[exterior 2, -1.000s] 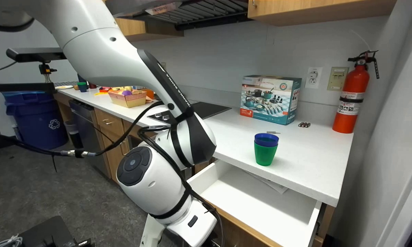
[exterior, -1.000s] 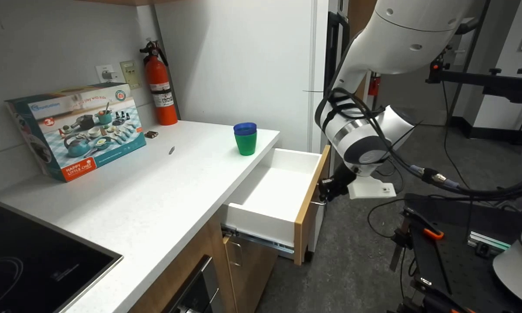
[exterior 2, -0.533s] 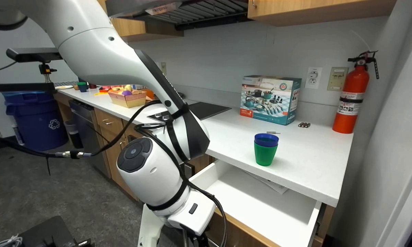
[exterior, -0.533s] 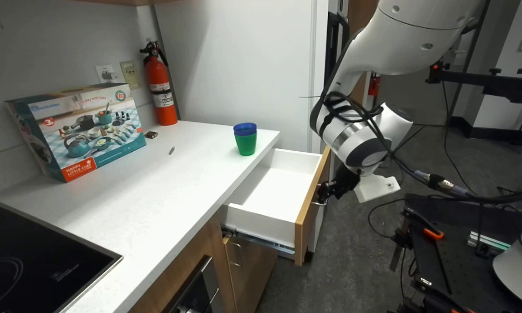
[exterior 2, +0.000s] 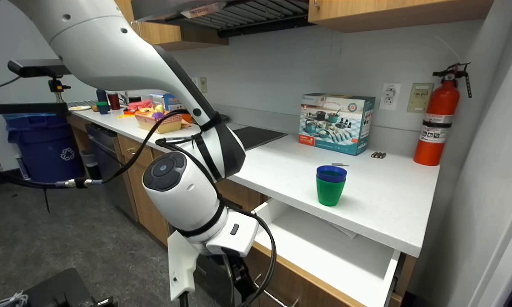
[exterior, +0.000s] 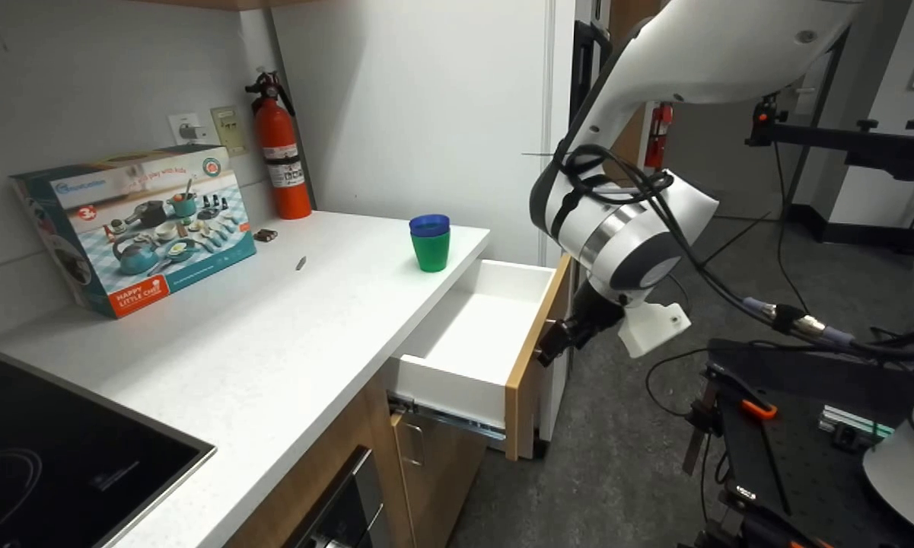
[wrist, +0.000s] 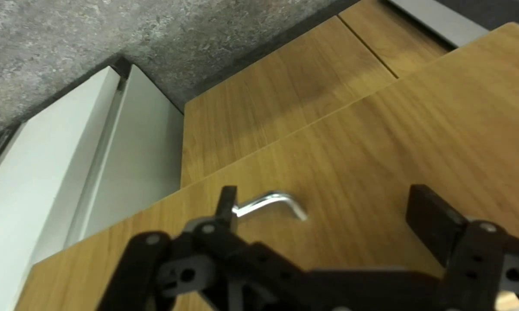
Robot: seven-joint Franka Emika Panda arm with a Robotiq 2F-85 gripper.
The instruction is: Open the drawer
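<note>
The drawer (exterior: 523, 399) stands pulled out from under the white counter, its white interior showing in both exterior views. In the wrist view its brown wood front (wrist: 345, 160) fills the lower half. My gripper (wrist: 322, 192) is open at that front, fingers wide apart with nothing gripped between them. The metal bar handle (wrist: 268, 199) lies nearer the left finger (wrist: 227, 201), which hides its far end; whether they touch I cannot tell. In an exterior view the gripper (exterior: 552, 346) covers most of the handle, while the bar (exterior 2: 275, 298) shows at the lower edge elsewhere.
On the counter (exterior: 312, 327) stand a green and blue cup stack (exterior: 431, 245), a toy box (exterior: 152, 228) and a red fire extinguisher (exterior: 280, 152). A cabinet door (exterior: 437, 472) is below the drawer. Cables (exterior 2: 273, 247) hang from the arm.
My gripper has opened, its fingers spreading off the handle. The wrist has shifted and tilted towards the counter. The drawer front sits slightly further in than before.
</note>
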